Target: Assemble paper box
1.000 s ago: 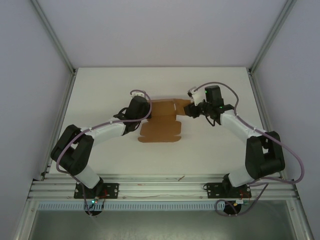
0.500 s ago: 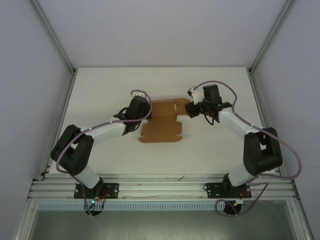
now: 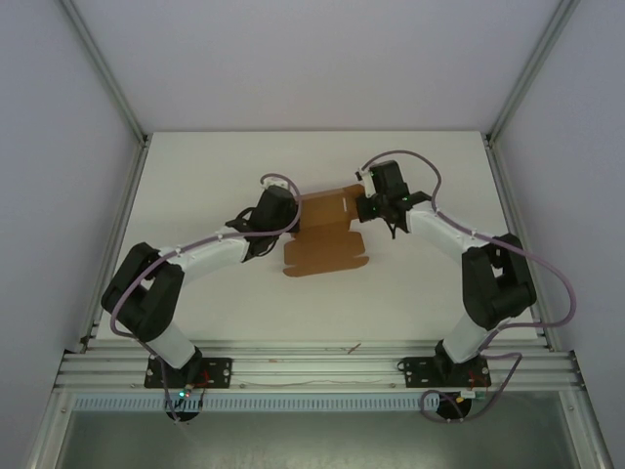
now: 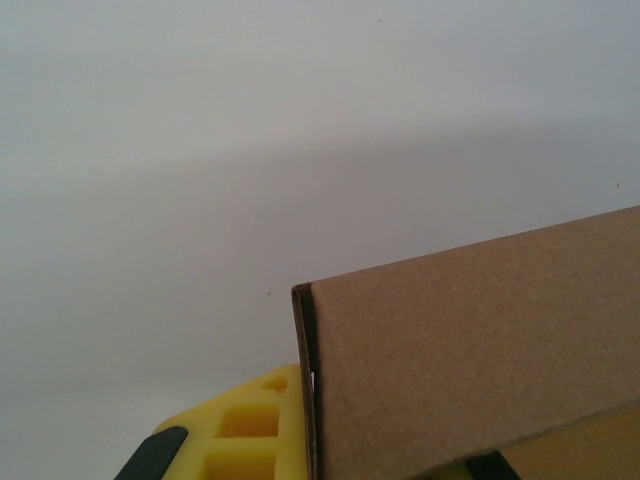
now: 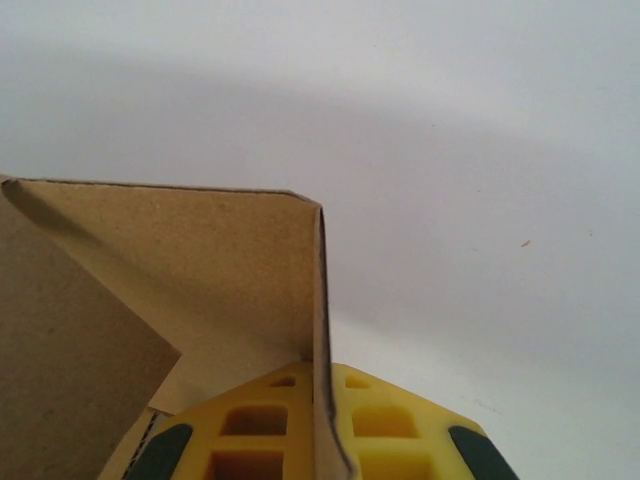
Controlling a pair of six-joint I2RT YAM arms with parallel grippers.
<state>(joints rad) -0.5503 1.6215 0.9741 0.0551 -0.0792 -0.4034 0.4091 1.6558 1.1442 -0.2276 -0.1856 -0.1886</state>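
Okay so, top view: the paper box (image 3: 327, 239) sits a bit toward 12 o'clock of the middle of the white desk (image 3: 215, 166); it's a partly folded brown die-cut sheet, not a closed box; the wide lower panel lies flat and spreads toward 6 o'clock, and the narrower upper strip runs between the two arms.

The left tool (image 3: 291, 217) is at the 9 o'clock end of that strip; in the left wrist view a cardboard panel stands up with its thin edge right against the one yellow finger (image 4: 250, 440) I can see; the other finger is mostly hidden behind the panel; the gap looks narrow, pinched on the cardboard.

The right tool (image 3: 363, 207) is at the sheet's 2 o'clock corner; in the right wrist view a flap is folded up at a sharp crease and its edge runs straight down between the two yellow fingers (image 5: 385, 425), which sit tight on either side; so that tool is clamped on the flap too; a second bit of cardboard leans in at 8 o'clock of that view.

Both arms bend inward from their bases at 6 o'clock.
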